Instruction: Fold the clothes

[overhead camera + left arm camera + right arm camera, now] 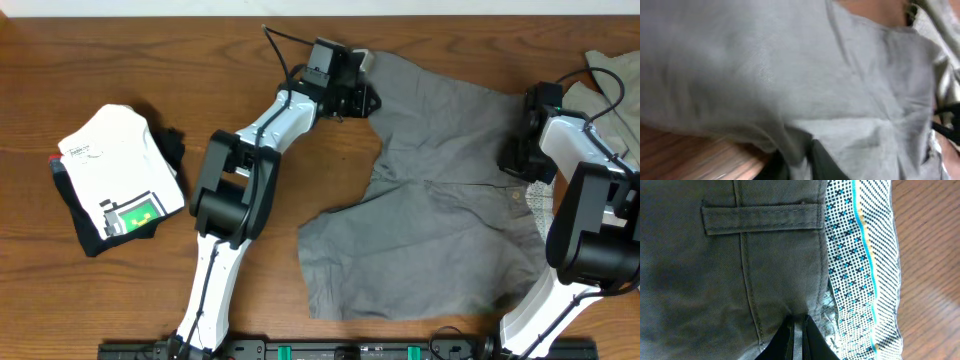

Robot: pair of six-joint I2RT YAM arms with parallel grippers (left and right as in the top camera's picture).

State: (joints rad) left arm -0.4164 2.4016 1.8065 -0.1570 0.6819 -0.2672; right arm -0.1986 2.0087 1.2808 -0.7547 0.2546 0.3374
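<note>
No fold is made yet: the shorts (440, 200) lie spread flat, centre-right on the table (150, 60). My left gripper (370, 100) pinches the far leg's hem and my right gripper (798, 327) nips the waistband. A folded white shirt stack (115, 180) sits near the left edge, well apart. A beige garment (612, 75) crowds the far right corner.

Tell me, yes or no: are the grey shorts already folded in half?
No, the overhead view shows the grey shorts lying opened out, both legs spread apart and neither laid over the other.
</note>
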